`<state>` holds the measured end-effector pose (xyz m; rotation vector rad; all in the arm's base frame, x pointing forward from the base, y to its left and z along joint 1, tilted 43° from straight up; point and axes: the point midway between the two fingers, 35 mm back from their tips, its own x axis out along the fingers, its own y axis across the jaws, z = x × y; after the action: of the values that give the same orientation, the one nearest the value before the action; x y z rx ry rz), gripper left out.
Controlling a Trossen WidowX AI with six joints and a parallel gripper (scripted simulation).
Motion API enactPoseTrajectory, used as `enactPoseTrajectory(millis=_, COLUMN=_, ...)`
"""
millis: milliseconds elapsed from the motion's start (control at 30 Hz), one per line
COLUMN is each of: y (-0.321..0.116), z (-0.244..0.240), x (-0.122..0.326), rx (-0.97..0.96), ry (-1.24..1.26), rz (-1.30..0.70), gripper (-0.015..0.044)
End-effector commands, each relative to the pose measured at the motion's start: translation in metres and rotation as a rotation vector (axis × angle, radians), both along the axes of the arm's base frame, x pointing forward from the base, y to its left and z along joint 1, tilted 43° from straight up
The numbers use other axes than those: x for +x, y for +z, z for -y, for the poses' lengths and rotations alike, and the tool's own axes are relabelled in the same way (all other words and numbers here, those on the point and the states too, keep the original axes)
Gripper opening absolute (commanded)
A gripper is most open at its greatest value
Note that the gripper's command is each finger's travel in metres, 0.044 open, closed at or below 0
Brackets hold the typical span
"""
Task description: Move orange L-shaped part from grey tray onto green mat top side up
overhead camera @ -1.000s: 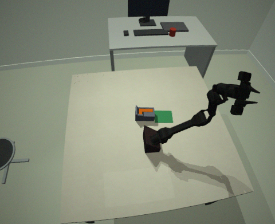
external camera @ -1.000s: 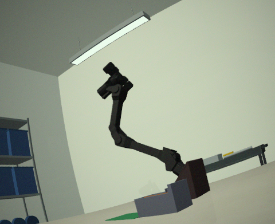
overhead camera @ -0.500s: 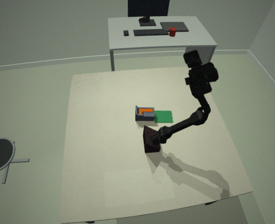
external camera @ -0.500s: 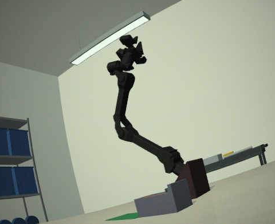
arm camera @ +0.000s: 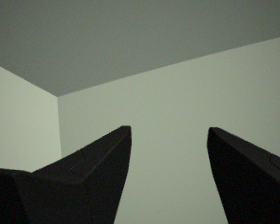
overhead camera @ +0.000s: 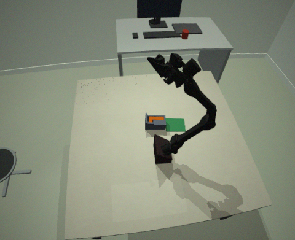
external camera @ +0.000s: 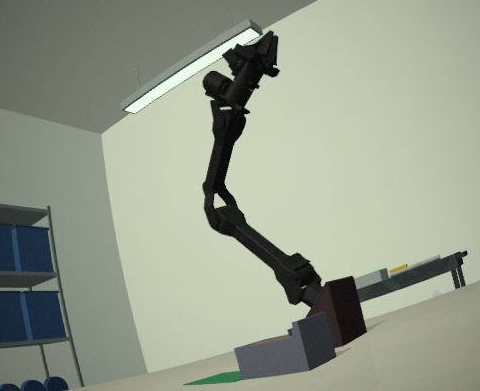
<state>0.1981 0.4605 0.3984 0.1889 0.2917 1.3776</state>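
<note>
The robot arm (overhead camera: 202,106) is black all over, with a dull, dark skin. It is made of long, chunky pieces joined by round, fat knuckles. It grows out of a dark brown block (overhead camera: 161,150) shaped like a wedge. A tiny pale mark shows on one upper piece in the exterior view. The gripper (arm camera: 169,191) has two black fingers that get thin like pointy triangles.
</note>
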Motion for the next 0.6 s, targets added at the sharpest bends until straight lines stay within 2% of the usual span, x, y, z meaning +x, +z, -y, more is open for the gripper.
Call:
enactPoseTrajectory(millis=0, y=-0.062, z=0.008, x=0.046, rx=-0.16, ry=-0.152, rz=-0.134, gripper=0.018)
enactPoseTrajectory(millis=267, y=-0.17, z=0.052, x=0.11, rx=-0.438, ry=-0.451, rz=-0.376, gripper=0.018)
enactPoseTrajectory(millis=567, y=-0.281, z=0.144, x=0.15, rx=-0.773, ry=-0.824, rz=-0.622, gripper=0.018)
